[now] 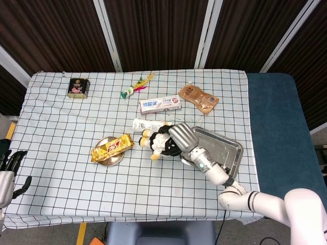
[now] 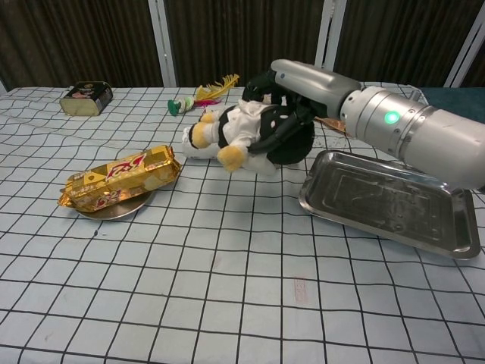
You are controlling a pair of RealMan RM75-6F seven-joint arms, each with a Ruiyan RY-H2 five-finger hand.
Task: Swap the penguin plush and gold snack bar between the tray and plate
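My right hand (image 1: 182,137) (image 2: 297,102) grips the black-and-white penguin plush (image 1: 159,142) (image 2: 241,133) and holds it above the cloth, just left of the empty metal tray (image 1: 227,152) (image 2: 394,199). The plush lies sideways with its yellow feet pointing left. The gold snack bar (image 1: 112,147) (image 2: 121,178) lies across the small round plate (image 1: 111,161) (image 2: 114,209) further left. My left hand (image 1: 9,168) hangs at the table's left edge, fingers spread and holding nothing.
A toothpaste box (image 1: 160,104), a brown snack pouch (image 1: 198,98), a feather toy (image 1: 136,86) (image 2: 203,94) and a small tin (image 1: 78,88) (image 2: 86,98) lie toward the back. A white tube (image 1: 149,124) lies just behind the plush.
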